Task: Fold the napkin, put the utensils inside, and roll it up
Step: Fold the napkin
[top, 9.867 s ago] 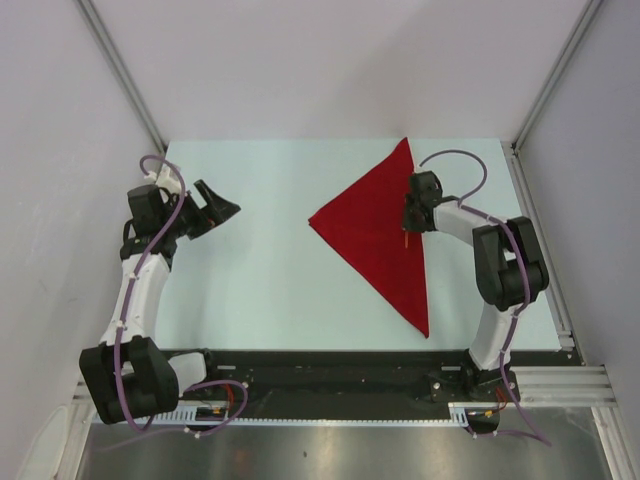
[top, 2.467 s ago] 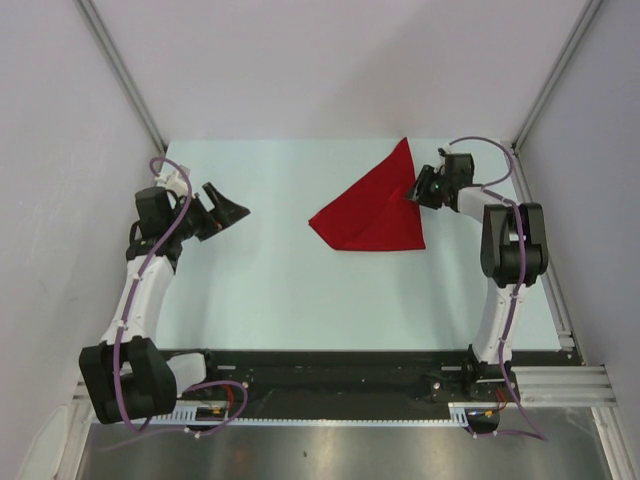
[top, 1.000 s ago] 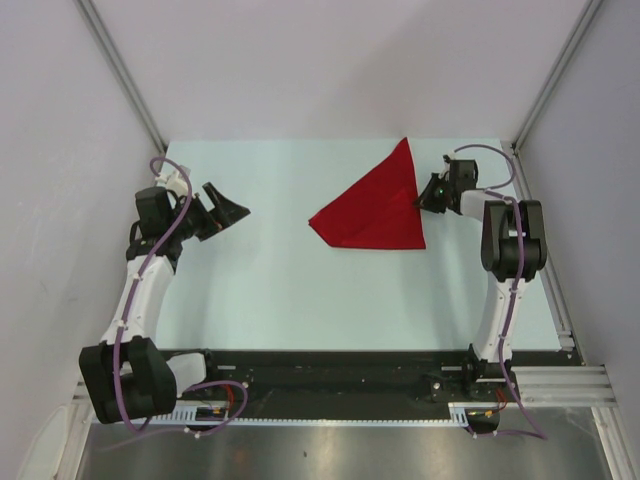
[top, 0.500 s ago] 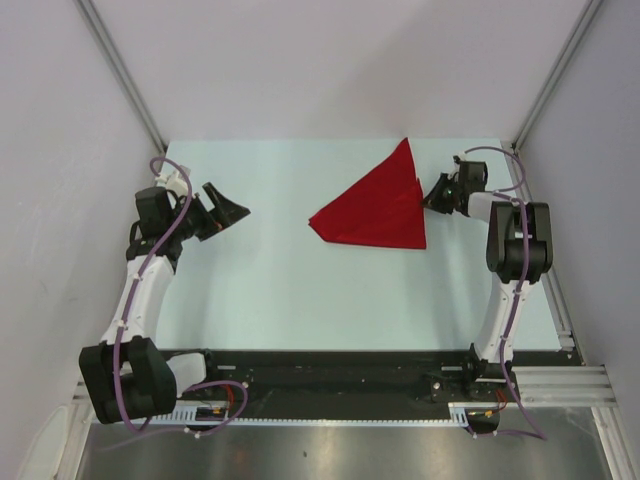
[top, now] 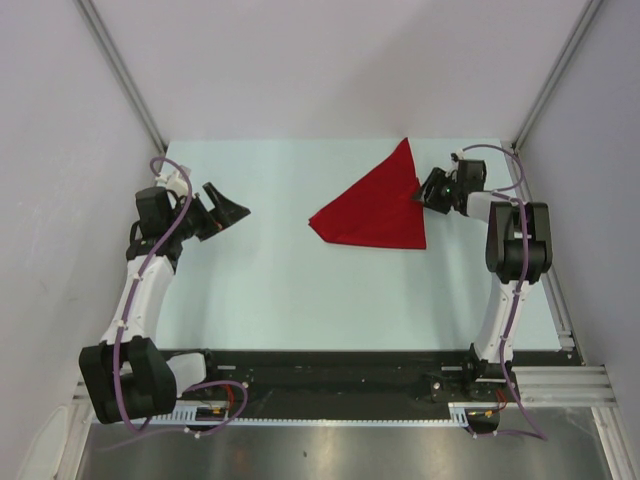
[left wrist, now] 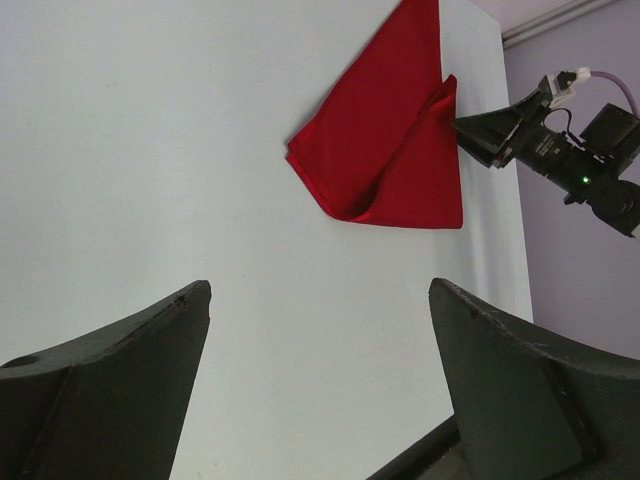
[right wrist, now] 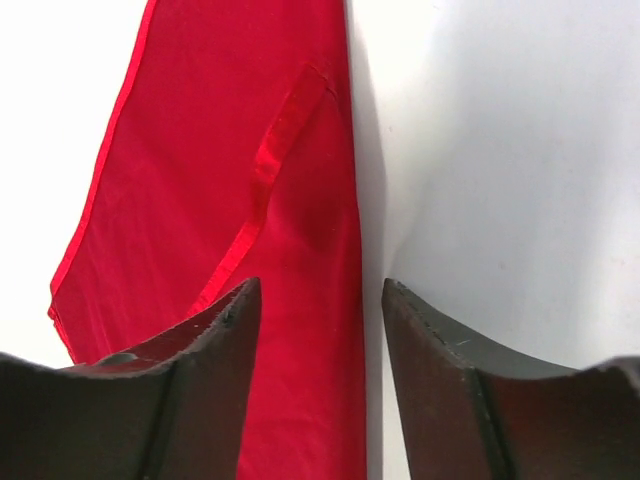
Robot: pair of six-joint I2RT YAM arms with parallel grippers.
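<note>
- Napkin: folded into a triangle, flat on the table, just right of centre.
- Right gripper: I read its jaws as parted at the napkin's right edge, gripping nothing.
- Left gripper: jaws wide, empty, well apart from the napkin.
- Both wrist views show the hem crossing the top layer.

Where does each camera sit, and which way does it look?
Top: above and behind, looking down on the table; both arms show.
Left wrist: on the left gripper, facing across the table toward the right gripper; own fingers show.
Right wrist: close above the napkin, looking down; own fingers show.
All three share the napkin.
</note>
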